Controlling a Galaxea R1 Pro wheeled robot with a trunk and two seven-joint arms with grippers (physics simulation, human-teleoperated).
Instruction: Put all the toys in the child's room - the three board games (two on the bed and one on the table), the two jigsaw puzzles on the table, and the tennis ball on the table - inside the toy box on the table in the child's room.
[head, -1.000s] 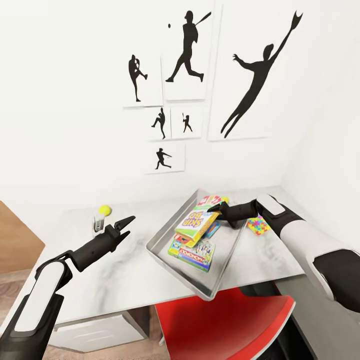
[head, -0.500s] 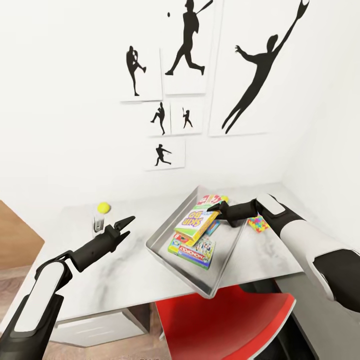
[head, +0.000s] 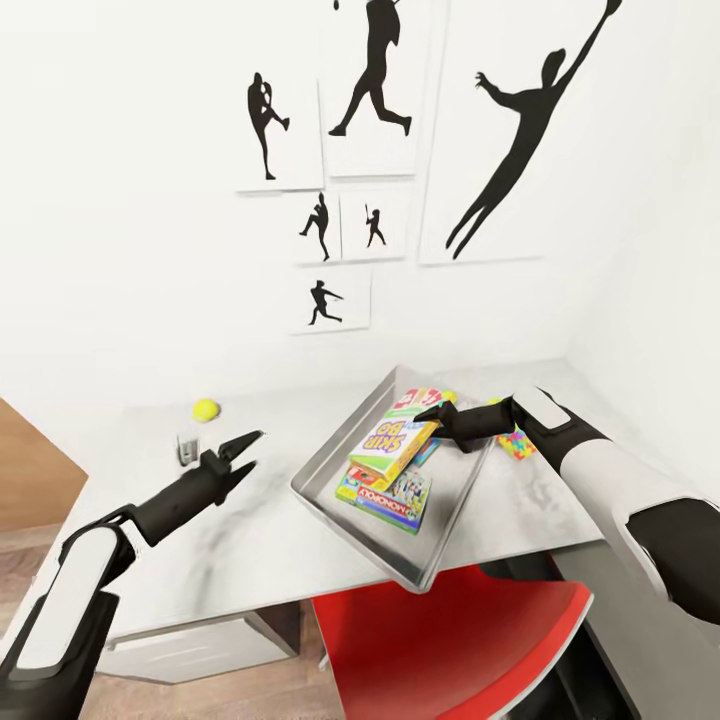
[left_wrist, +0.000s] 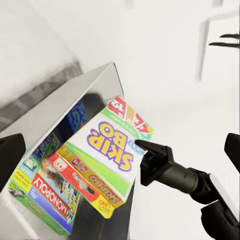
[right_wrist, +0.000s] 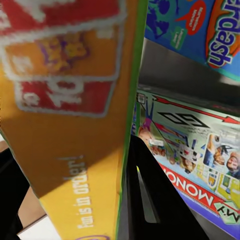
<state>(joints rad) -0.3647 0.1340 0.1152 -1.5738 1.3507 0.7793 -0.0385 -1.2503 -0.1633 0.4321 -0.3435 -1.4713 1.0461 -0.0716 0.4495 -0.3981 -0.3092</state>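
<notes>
While the right end effector (head: 432, 411) grips the "SKIP-BO" box (head: 391, 446) over the toy box (head: 330, 470), we read "MONOPOLY" (head: 385, 495) beneath; left end effector (head: 248, 450) wide open.

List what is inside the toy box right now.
The toy box holds three board games: the Skip-Bo box leaning on top, the Monopoly box below it, and a blue box mostly covered by the Skip-Bo box. Anything beneath them is hidden.
</notes>
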